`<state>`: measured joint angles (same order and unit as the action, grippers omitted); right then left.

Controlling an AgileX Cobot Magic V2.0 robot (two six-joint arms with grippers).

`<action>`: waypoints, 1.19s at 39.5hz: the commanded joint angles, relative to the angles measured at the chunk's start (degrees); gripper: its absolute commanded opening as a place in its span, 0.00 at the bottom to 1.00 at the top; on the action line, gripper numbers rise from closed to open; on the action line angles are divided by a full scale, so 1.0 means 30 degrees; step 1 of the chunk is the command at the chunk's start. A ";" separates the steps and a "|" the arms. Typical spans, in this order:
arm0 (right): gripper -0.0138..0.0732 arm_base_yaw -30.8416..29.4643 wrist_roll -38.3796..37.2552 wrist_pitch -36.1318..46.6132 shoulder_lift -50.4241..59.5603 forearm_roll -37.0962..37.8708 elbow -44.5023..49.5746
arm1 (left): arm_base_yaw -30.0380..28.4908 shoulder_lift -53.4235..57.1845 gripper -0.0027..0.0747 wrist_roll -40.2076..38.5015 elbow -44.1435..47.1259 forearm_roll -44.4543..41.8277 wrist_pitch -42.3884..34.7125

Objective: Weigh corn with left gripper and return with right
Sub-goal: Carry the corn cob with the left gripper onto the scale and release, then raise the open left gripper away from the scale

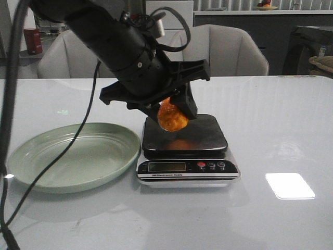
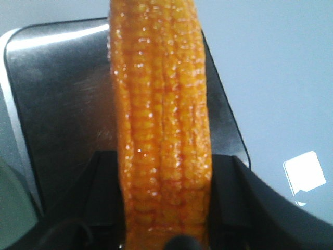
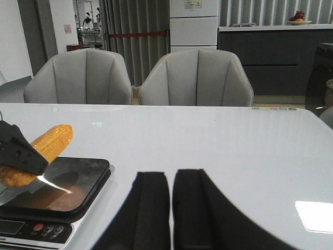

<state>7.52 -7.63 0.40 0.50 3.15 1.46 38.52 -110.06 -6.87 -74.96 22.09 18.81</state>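
Holding corn clamped in left gripper above scale, right gripper nearly shut and empty, risking roll-off if released tilted

- A line of small print is seen on the front strip of the scale, under its display window in the front view; the letters are small but can be read as "Electronic Scale".
- No digits can be made out in the display window; it appears dark.
- Marks on the scale's buttons cannot be read in the front view or the right wrist view.
- A label is seen at the top of the white cabinet in the right wrist view; its text is illegible.
- No other readable text, brand or number is shown.
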 commanded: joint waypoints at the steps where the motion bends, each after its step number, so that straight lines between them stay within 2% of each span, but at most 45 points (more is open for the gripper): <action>1: 0.38 -0.0126 0.0078 0.1563 0.0389 0.0234 0.0207 | 0.0129 0.0380 0.41 -0.0149 -0.0852 0.0585 -0.0726; 5: 0.38 -0.0126 0.0078 0.1563 0.0389 0.0234 0.0207 | 0.0158 0.0244 0.62 -0.0149 -0.0983 0.0801 -0.0651; 6: 0.38 -0.0126 0.0078 0.1563 0.0389 0.0234 0.0207 | 0.0220 0.0244 0.70 -0.0149 -0.0983 0.0801 -0.0651; 8: 0.38 -0.0126 0.0078 0.1563 0.0389 0.0234 0.0207 | 0.0245 0.0244 0.79 -0.0149 -0.1010 0.0801 -0.0616; 11: 0.38 -0.0126 0.0078 0.1563 0.0389 0.0234 0.0207 | 0.0291 0.0244 0.84 -0.0114 -0.1200 0.0801 -0.0054; 17: 0.38 -0.0126 0.0078 0.1563 0.0389 0.0234 0.0207 | 0.0121 0.0408 0.81 -0.0114 -0.1980 0.0558 0.1762; 29: 0.38 -0.0126 0.0078 0.1563 0.0389 0.0234 0.0207 | -0.0345 0.3688 0.71 -0.0114 -0.1592 -0.1758 0.2572; 35: 0.38 -0.0126 0.0078 0.1563 0.0389 0.0234 0.0207 | -0.0345 0.6297 0.67 -0.0114 0.0197 -0.3081 0.2662; 47: 0.38 -0.0126 0.0078 0.1563 0.0371 0.0234 0.0207 | -0.0345 1.3169 0.67 -0.0114 0.5566 -0.4900 0.2596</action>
<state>7.52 -7.63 0.40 0.50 3.15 1.46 37.49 -77.29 -6.87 -60.16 8.32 29.14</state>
